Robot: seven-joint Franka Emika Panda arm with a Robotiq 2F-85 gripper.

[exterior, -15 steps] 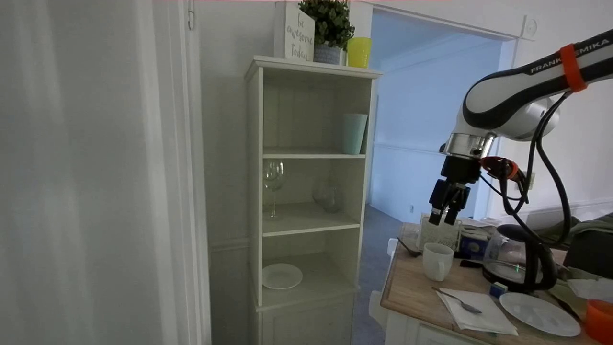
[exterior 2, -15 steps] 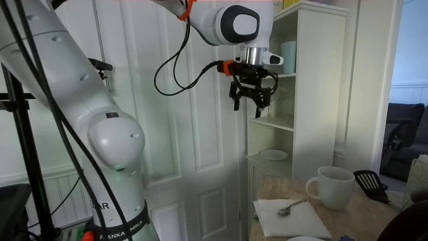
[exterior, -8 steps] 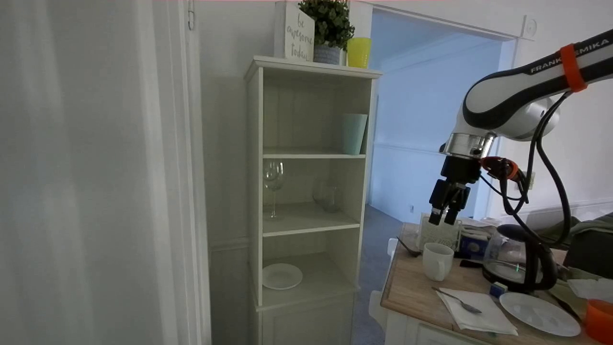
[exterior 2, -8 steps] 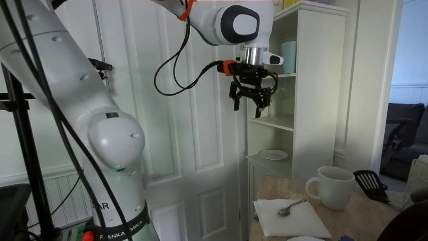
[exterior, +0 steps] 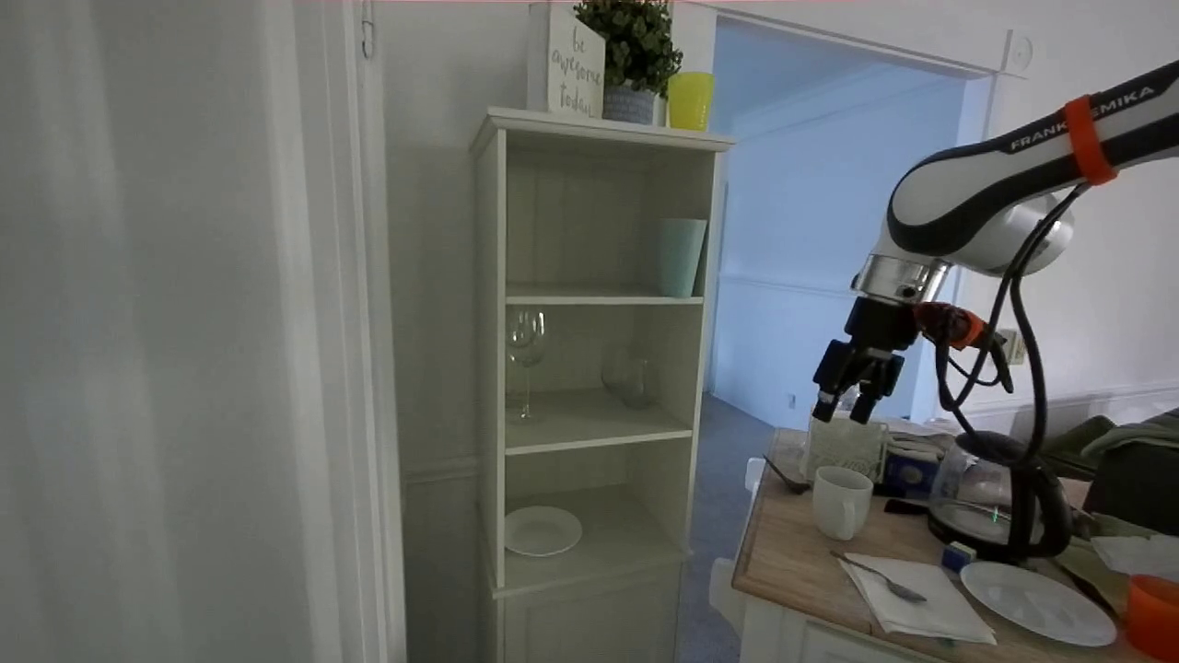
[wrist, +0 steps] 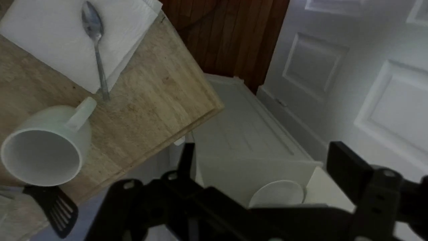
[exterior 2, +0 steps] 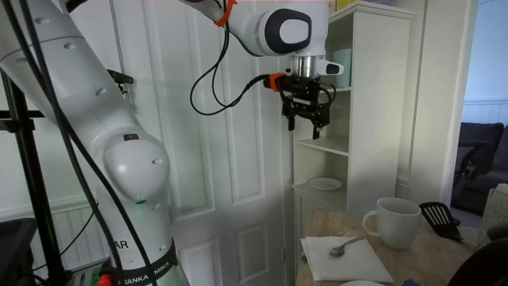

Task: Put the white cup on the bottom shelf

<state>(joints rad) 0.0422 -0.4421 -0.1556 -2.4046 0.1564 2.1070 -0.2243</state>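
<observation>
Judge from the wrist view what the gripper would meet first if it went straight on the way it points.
Likely the white cabinet front under the bottom shelf, seen beyond the open gripper. Depth is unclear: the corner of the wooden table looks close to that line and might be struck first.

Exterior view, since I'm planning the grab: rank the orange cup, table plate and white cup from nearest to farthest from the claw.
In an exterior view, from the claw:
1. White cup, just below the claw in the picture.
2. Table plate, lower right.
3. Orange cup, at the picture's right edge.
</observation>
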